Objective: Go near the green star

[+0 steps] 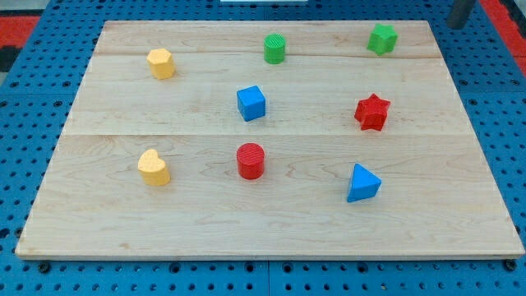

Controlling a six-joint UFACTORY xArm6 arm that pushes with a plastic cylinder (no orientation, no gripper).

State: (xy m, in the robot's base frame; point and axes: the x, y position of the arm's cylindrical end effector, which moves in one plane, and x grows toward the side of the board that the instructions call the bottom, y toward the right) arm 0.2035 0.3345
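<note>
Wooden board [271,222] is holding scattered blocks, my tip [457,25] is seemingly hovering bare off the top-right corner, needing a short leftward slide toward green star [382,39].

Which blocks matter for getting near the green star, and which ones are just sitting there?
For the job: green star; my tip.

Just lying about: green cylinder; yellow hexagon; blue cube; red star; yellow heart; red cylinder; blue triangle.

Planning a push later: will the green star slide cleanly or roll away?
The green star looks squat and flat-bottomed, so it probably slides, not rolls. Its points may make it spin under an off-centre push. It sits near the board's top edge, so it could slip off.
</note>
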